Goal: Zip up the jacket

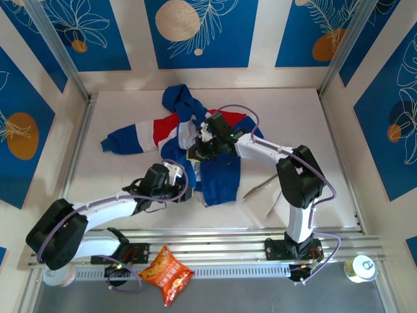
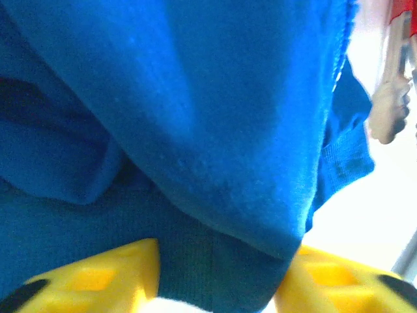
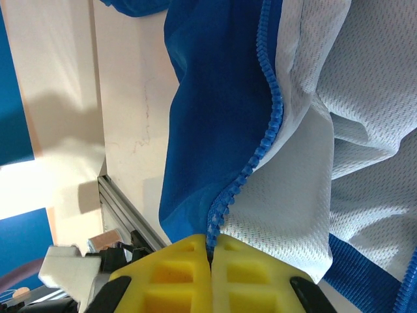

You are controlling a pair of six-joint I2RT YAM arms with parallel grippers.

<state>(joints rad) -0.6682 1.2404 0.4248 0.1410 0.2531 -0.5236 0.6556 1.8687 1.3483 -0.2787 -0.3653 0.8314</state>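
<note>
The jacket [image 1: 208,153] lies on the bench [image 1: 130,104]. The right end effector [image 3: 210,244] pinches its zipper edge [image 3: 260,130]. I cannot tell if the left end effector [image 2: 216,274] grips the hem [image 2: 186,254]; loose cloth could slip out.

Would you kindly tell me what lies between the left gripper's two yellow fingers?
A fold of the jacket, blue fabric near its hem, lies between the fingers of the left gripper; the left wrist view shows it.

The jacket [image 1: 220,179] is bright blue with red and white bands. Its lining [image 3: 365,130] is white mesh and its zipper teeth [image 3: 264,137] are blue. The right hand [image 3: 210,254] and left hand [image 2: 215,283] are yellow. The counter [image 1: 130,111] is white, and the walls [image 1: 215,55] are blue with white leaves.
</note>
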